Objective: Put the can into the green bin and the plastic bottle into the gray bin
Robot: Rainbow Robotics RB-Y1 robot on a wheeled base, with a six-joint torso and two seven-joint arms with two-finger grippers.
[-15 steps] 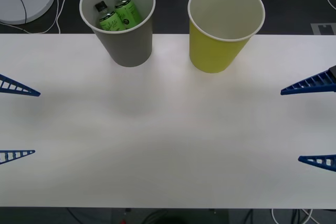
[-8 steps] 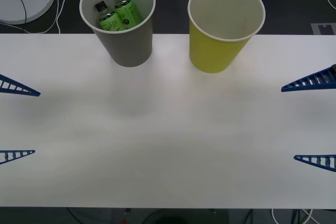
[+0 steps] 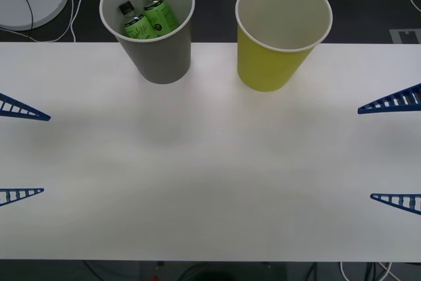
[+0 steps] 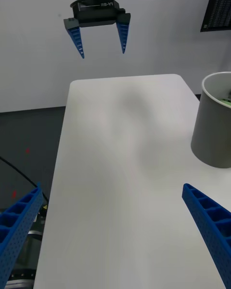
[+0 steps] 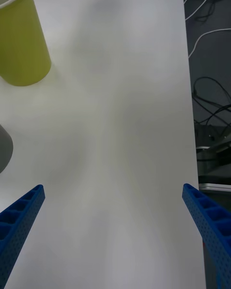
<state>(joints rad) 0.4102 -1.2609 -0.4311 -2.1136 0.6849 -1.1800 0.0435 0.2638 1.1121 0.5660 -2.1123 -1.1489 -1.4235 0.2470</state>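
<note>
Two grippers sit wide apart over the white table (image 3: 210,182), one at each side edge. At nine o'clock the left gripper (image 3: 23,153) has its blue ribbed fingers spread, with nothing between them. At three o'clock the right gripper (image 3: 395,153) is the same, fingers apart and empty. Farther back, at eleven o'clock, the gray bin (image 3: 152,24) stands upright at the table's far edge. Inside it are two small green bottles with black caps; the plastic bottle (image 3: 156,10) leans against the other bottle (image 3: 135,23). At one o'clock the green bin (image 3: 276,37) stands upright, apart from the gray one, its pale inside showing nothing.
</note>
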